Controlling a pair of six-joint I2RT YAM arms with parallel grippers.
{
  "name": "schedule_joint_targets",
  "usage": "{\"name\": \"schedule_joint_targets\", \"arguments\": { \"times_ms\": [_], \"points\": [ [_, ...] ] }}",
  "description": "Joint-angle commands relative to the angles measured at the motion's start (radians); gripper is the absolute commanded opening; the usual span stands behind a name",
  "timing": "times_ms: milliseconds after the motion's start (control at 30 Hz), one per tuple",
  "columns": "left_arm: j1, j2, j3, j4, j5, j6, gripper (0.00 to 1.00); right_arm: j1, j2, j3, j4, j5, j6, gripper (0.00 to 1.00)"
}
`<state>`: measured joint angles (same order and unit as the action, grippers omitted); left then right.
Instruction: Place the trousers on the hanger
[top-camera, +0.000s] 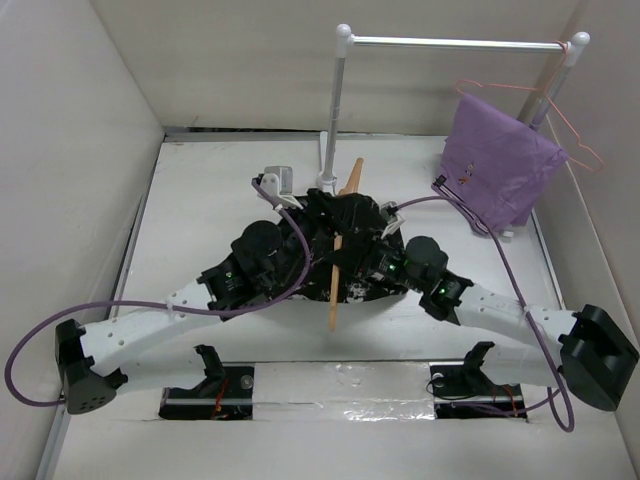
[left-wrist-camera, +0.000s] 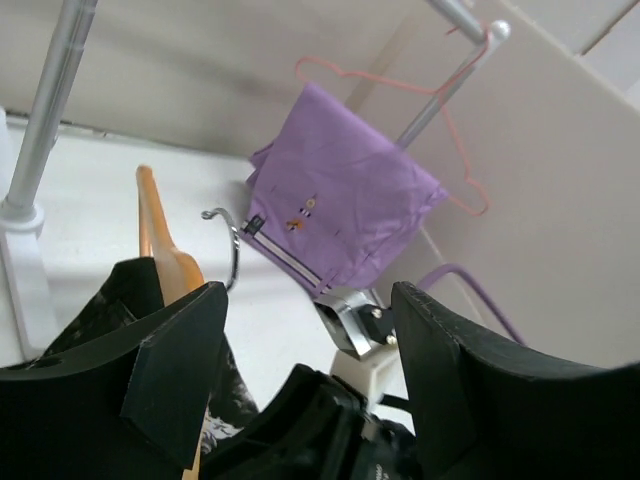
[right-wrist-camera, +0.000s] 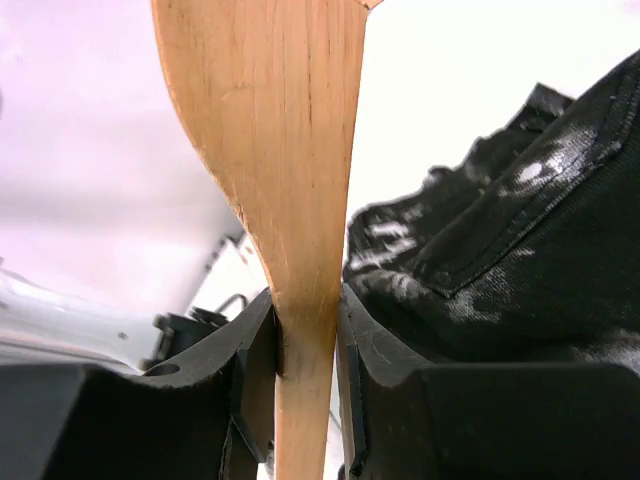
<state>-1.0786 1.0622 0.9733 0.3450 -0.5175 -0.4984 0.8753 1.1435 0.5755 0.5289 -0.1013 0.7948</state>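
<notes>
The tan wooden hanger (top-camera: 338, 250) is held up over the table's middle, one end up and the other down. The black speckled trousers (top-camera: 345, 218) hang bunched on it, partly hidden by both arms. My right gripper (top-camera: 368, 262) is shut on the hanger's wooden arm (right-wrist-camera: 300, 200), with trousers cloth (right-wrist-camera: 520, 240) just to its right. My left gripper (top-camera: 300, 215) is open and empty by the trousers; its wrist view shows the hanger (left-wrist-camera: 160, 240), its metal hook (left-wrist-camera: 232, 245) and trousers cloth (left-wrist-camera: 130, 300) to the left of the spread fingers (left-wrist-camera: 180, 370).
A white garment rack (top-camera: 450, 44) stands at the back. A purple cloth (top-camera: 500, 165) hangs from it on a thin pink wire hanger (top-camera: 560, 110). White walls close in the table on the left, back and right.
</notes>
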Motion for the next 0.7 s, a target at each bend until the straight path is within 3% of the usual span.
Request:
{"name": "schedule_joint_targets", "arguments": {
  "times_ms": [0,133,267,667],
  "points": [
    [-0.004,-0.050,0.057,0.048,0.028,0.063,0.64,-0.065,-0.005,0.060,0.295,-0.136,0.086,0.00],
    [-0.004,-0.099,0.044,0.034,-0.019,0.084,0.65,-0.131,0.004,0.086,0.370,-0.220,0.180,0.00],
    [0.063,-0.123,0.015,-0.003,-0.053,0.083,0.65,-0.220,0.015,0.113,0.425,-0.291,0.270,0.00],
    [0.189,-0.197,-0.268,-0.009,-0.105,0.044,0.62,-0.476,0.094,0.320,0.504,-0.475,0.412,0.00]
  ]
}}
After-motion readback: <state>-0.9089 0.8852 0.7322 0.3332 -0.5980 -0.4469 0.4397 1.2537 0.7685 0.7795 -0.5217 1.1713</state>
